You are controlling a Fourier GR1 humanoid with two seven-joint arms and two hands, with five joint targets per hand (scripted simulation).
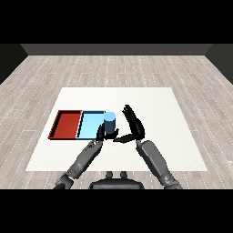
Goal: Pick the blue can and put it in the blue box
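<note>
The blue can [109, 123] stands upright at the right end of the light blue tray [90, 124]. My right hand [134, 126] is just right of the can and open. Its fingers are straight and point away from me, its thumb reaches left toward the can's base, and a small gap shows between palm and can. My left hand [98, 134] sits low at the can's left front, over the tray's near right corner. Its fingers are wrapped round the can's lower part. The can's base is partly hidden by the hands.
A red tray [66, 124] lies directly left of the light blue tray, and the two touch. The white table [159, 109] stretches to the right and behind the trays. Both forearms come in from the lower edge.
</note>
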